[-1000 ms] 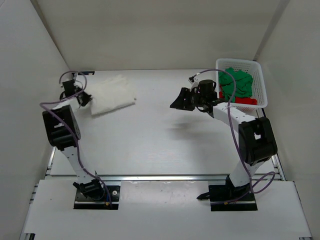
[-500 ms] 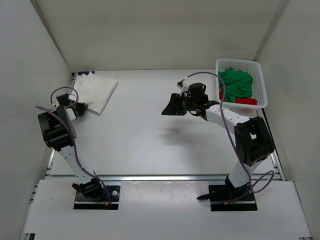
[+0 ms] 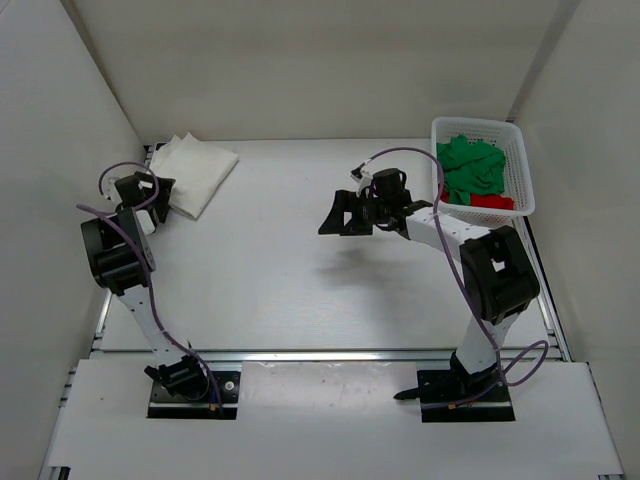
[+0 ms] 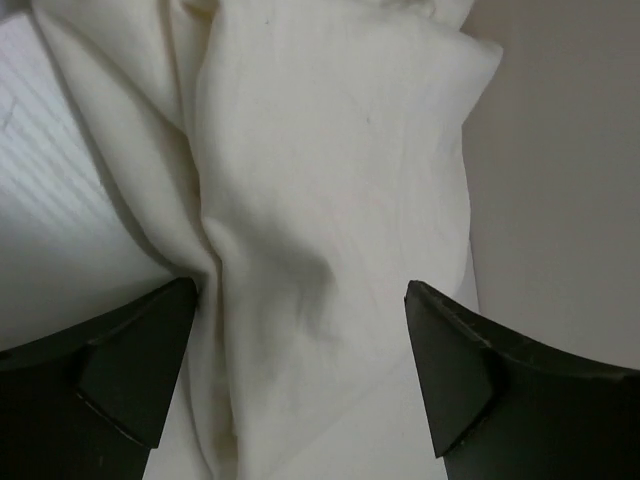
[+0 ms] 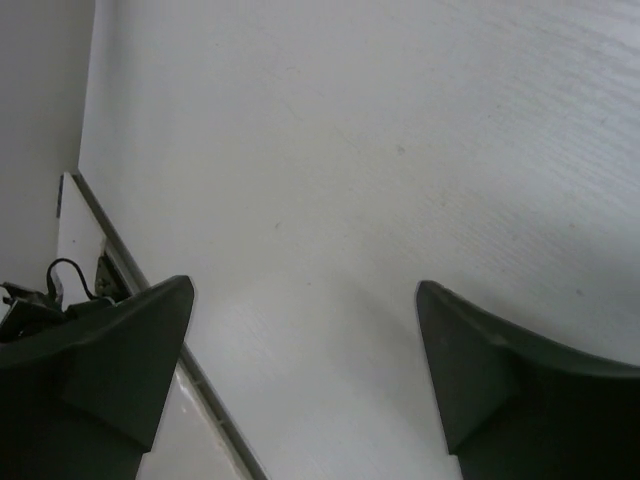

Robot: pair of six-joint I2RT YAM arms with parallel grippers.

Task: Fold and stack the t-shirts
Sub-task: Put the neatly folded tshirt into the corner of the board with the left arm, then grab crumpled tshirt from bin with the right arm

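The white t-shirt [image 3: 196, 171] lies folded in the table's far left corner. My left gripper [image 3: 157, 190] sits at its near left edge, open. In the left wrist view the white cloth [image 4: 330, 180] runs down the middle of the frame and under the spread gripper [image 4: 300, 372]; neither finger pinches it. The green t-shirt [image 3: 470, 165] is bunched in the white lattice basket [image 3: 476, 121] at the far right, with the red t-shirt [image 3: 490, 202] showing beneath it at the near end. My right gripper [image 3: 338, 216] hovers open above mid-table, left of the basket, with only bare table [image 5: 350, 150] beneath it [image 5: 305, 372].
White walls close in the table on the left, back and right. A metal rail [image 3: 330, 354] runs along the near edge in front of the arm bases. Purple cables loop off both arms.
The left gripper carried the white t-shirt left into the corner, then opened and let it go. The right gripper moved a little left and opened wider.
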